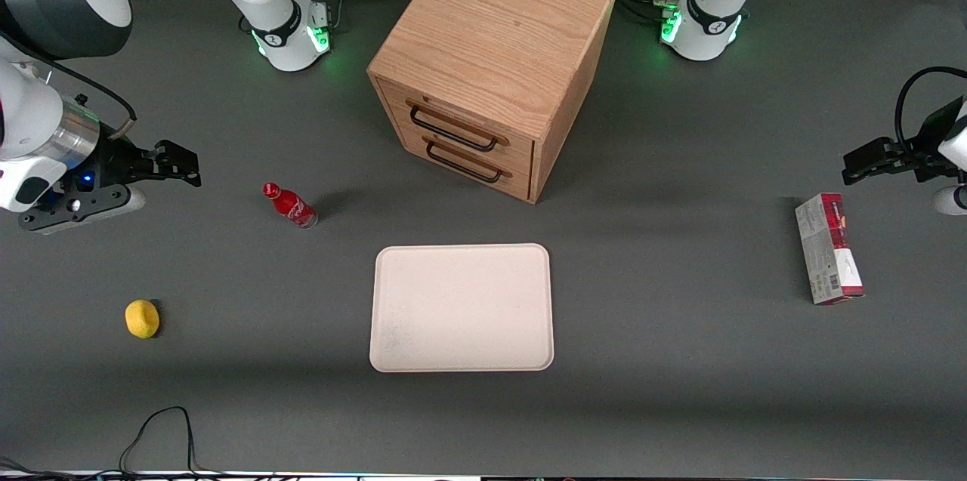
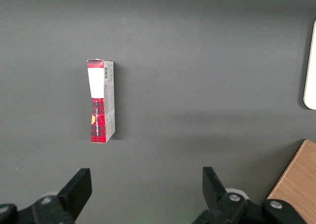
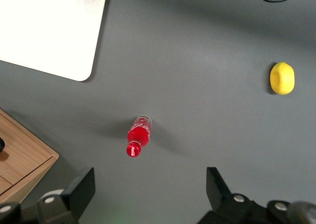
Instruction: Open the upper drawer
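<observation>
A: Start at the working arm's end of the table. What is there?

B: The gripper (image 1: 180, 164) hangs above the bare table with its fingers (image 3: 79, 192) spread apart and nothing between them. Nearer the front camera lies a yellow lemon (image 1: 142, 318), well apart from it.

A: And next along?

B: A small red soda bottle (image 1: 290, 205) with a red cap stands on the table, between the gripper and the cabinet, touching neither.

A: The middle?

B: A pale rectangular tray (image 1: 461, 307) lies flat, nearer the front camera than the oak cabinet (image 1: 495, 58). The cabinet sits turned at an angle. The upper drawer (image 1: 461, 129) is shut, its front flush with the cabinet face, its long black wire handle (image 1: 451, 132) untouched. The lower drawer (image 1: 472, 164) sits directly beneath, also shut.

A: And toward the parked arm's end?

B: A red and white carton (image 1: 828, 248) lies on its side on the table, well apart from the tray and cabinet.
</observation>
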Controlling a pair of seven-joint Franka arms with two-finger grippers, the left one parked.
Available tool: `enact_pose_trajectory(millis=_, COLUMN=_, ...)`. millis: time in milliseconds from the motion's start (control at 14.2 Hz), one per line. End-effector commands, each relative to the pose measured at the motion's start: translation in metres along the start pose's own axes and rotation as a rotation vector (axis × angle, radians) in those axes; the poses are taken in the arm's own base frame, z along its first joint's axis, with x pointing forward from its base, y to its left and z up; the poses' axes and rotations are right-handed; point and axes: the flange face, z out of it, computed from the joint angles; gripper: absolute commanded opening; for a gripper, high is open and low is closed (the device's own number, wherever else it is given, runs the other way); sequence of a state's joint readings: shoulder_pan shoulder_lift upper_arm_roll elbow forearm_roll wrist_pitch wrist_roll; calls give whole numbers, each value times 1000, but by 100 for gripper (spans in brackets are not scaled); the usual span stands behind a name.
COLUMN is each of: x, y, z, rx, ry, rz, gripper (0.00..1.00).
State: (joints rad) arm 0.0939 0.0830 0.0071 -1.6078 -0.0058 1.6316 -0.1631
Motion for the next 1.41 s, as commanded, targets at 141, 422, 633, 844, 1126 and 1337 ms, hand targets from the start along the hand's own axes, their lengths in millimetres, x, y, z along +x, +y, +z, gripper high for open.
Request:
enact_pose_trajectory(millis=141, x=10, y=-53, z=-2, rx=15, ry=-1, rz=-66, gripper=100)
enact_pose_trajectory(millis=422, x=13, y=-98, z=1, rx=56, ry=-5, rz=-138, gripper=100)
enact_pose_trajectory(millis=633, x=15, y=-140, z=6, rx=73, ry=-14, rz=-210, gripper=100)
enact_pose_trajectory(millis=844, x=28, y=-181, z=22, rx=132, ry=-33, rz=-269, gripper=100)
enact_pose_trajectory(millis=1126, x=44, y=-225, z=41, rx=149, ry=-57, rz=-359, gripper=100)
enact_pose_trajectory(millis=1337, x=51, y=-249, z=59, rx=212, ry=-84, rz=-440, gripper=100)
